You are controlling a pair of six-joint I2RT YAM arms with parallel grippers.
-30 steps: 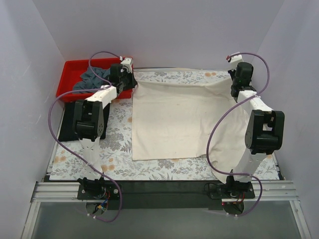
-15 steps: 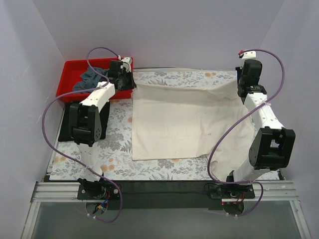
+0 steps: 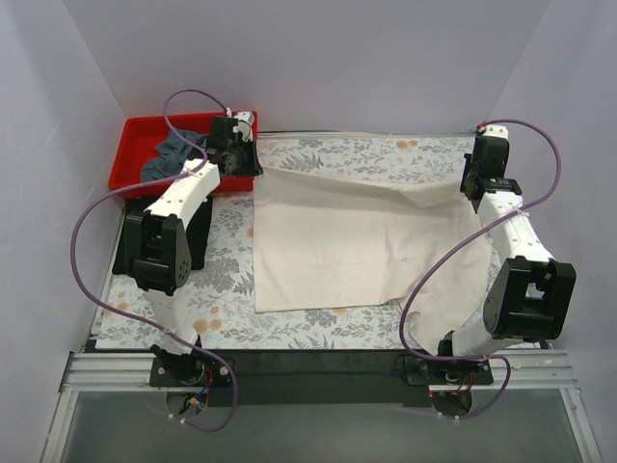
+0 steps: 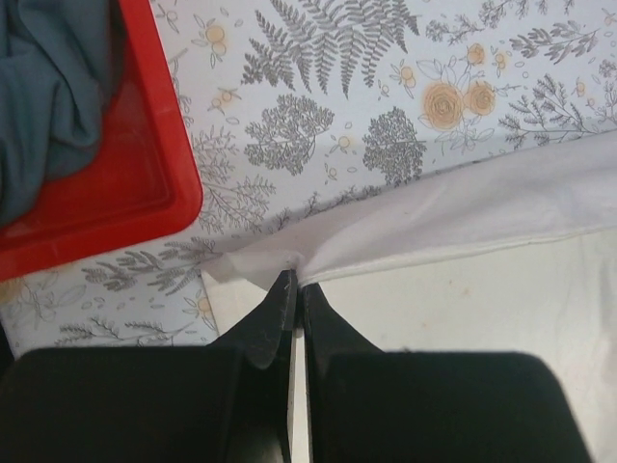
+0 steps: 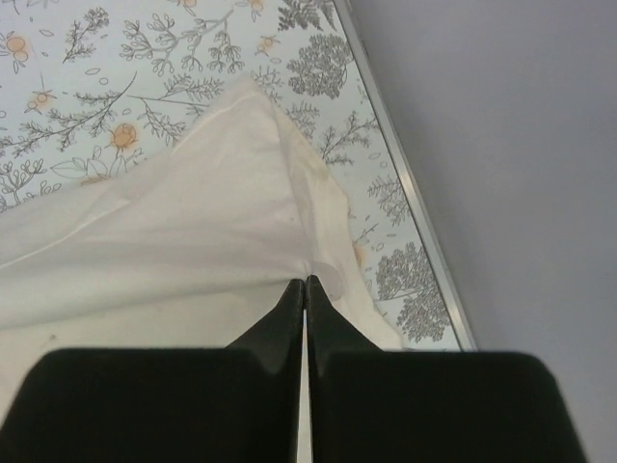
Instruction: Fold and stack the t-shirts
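The large cream-white t-shirt (image 3: 337, 236) lies spread over the middle of the floral tablecloth, its right side hanging off by the right arm. My left gripper (image 3: 253, 166) is shut on the shirt's far left corner (image 4: 289, 260), next to the red bin. My right gripper (image 3: 469, 188) is shut on the shirt's far right edge (image 5: 308, 270), lifting a fold of cloth (image 5: 212, 183). A slate grey-blue t-shirt (image 3: 178, 149) lies crumpled in the red bin and shows in the left wrist view (image 4: 53, 87). A black t-shirt (image 3: 130, 246) lies at the left, partly hidden by the left arm.
The red plastic bin (image 3: 135, 145) stands at the back left; its corner (image 4: 145, 183) is close to the left gripper. The grey side wall (image 5: 501, 145) and the table's metal edge (image 5: 405, 183) run just right of the right gripper. Walls enclose the table on three sides.
My right gripper has moved toward the front with the shirt's edge, stretching the cloth. My left gripper has shifted up and slightly toward the front, still holding the left corner.
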